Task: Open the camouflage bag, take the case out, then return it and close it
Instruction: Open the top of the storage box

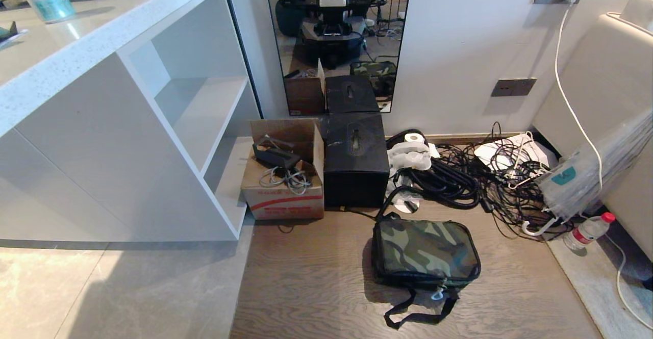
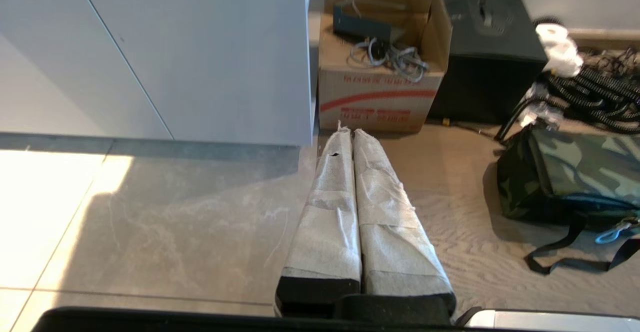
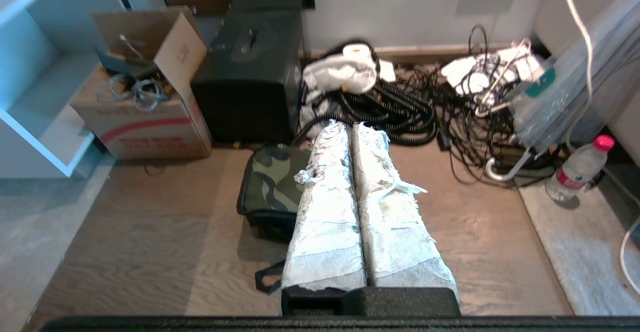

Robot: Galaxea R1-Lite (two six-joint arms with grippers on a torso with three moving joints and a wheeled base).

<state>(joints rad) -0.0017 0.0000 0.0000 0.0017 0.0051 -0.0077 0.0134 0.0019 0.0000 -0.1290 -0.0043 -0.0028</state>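
**Camouflage bag shut on the floor, both tools pinched closed**

Camouflage fabric is what I look for first, and the camouflage bag (image 1: 426,250) lies flat on the wooden floor (image 1: 306,288) at about five o'clock from the middle of my head view. Its lid is closed, its black strap trails toward me, and a pale zip pull hangs at the near edge, so I judge nothing of the task is done yet. The case is not visible; I suppose it sits inside.

At eleven o'clock from the bag stands a black box (image 1: 355,158), and at ten o'clock an open cardboard box (image 1: 283,176) of cables with red printing I cannot read. A tangle of cables (image 1: 474,176) lies at one o'clock, pushed against the wall (image 1: 459,48).

My left tool (image 2: 346,133) has its wrapped fingers pressed together, holding nothing, off to the bag's left. My right tool (image 3: 350,125) is likewise pinched shut and empty, above the bag.
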